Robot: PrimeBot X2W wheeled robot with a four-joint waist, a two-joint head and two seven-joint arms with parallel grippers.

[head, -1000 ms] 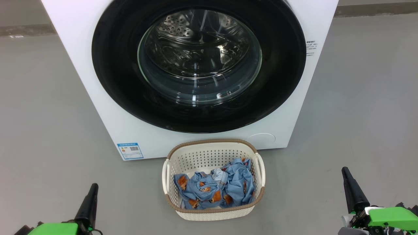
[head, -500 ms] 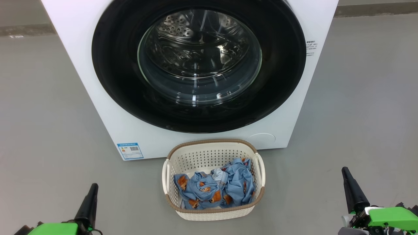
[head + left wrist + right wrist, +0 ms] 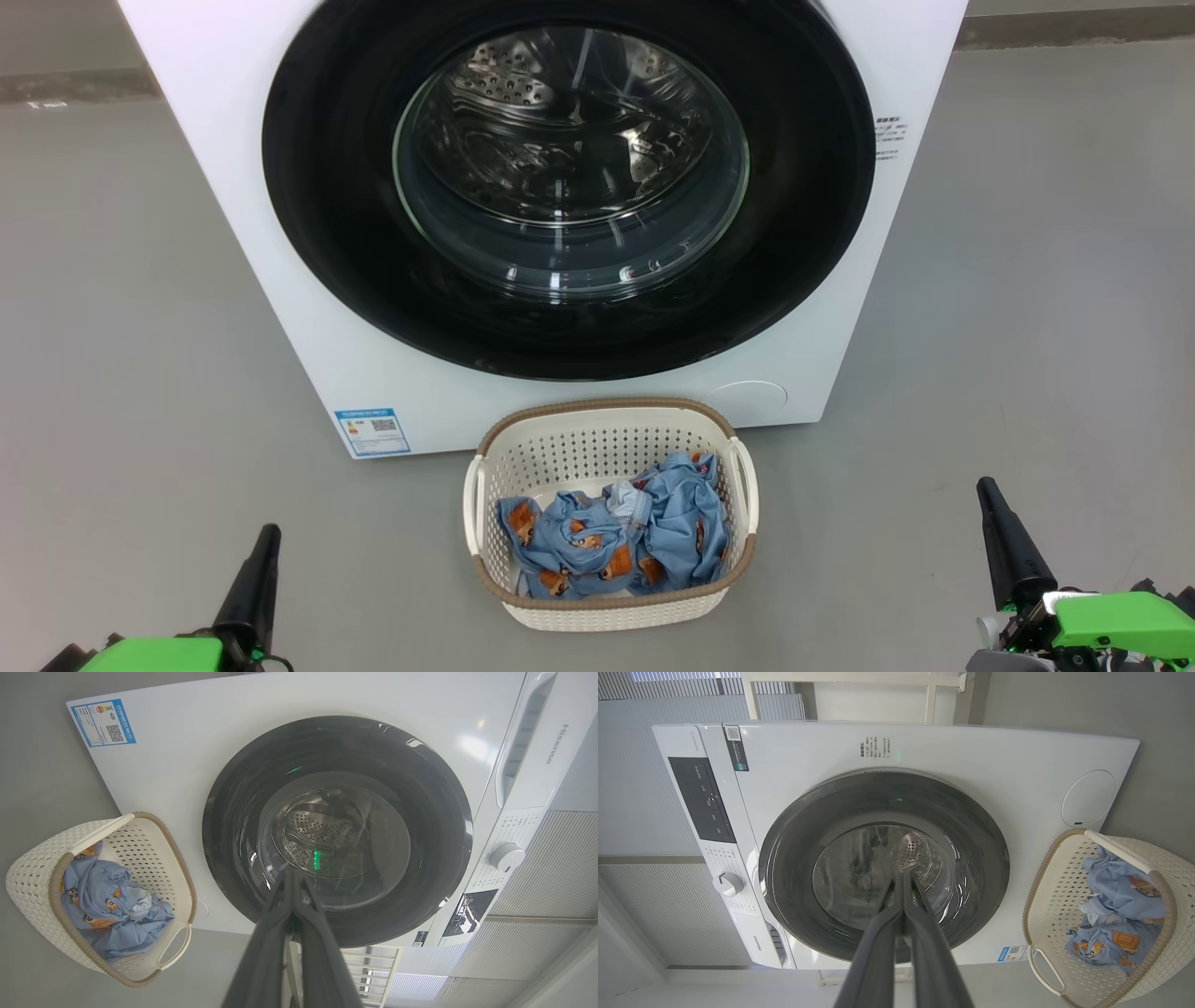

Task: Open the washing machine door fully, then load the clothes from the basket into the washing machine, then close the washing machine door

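Opening step not yet begun: washing machine door (image 3: 569, 322) sat closed, clothes (image 3: 616, 537) in the basket (image 3: 607, 408) before the washing machine (image 3: 233, 187), left gripper (image 3: 266, 546) and right gripper (image 3: 991, 504) pinched together, empty; next move likely a reach for the door's rim.

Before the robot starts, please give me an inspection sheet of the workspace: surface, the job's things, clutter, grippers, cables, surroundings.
surface: grey floor, smooth.
washing machine: white, stands on the floor; blue label sticker low on its front.
washing machine door: shut, flat against the front; drum seen through the glass.
basket: upright on the floor in front of the machine, below the door.
clothes: blue printed pile inside the basket.
clutter: nothing seen.
grippers: left gripper shut, empty; right gripper shut, empty; both apart from the basket.
cables: nothing seen.
surroundings: pale ribbed wall panels beside the machine.
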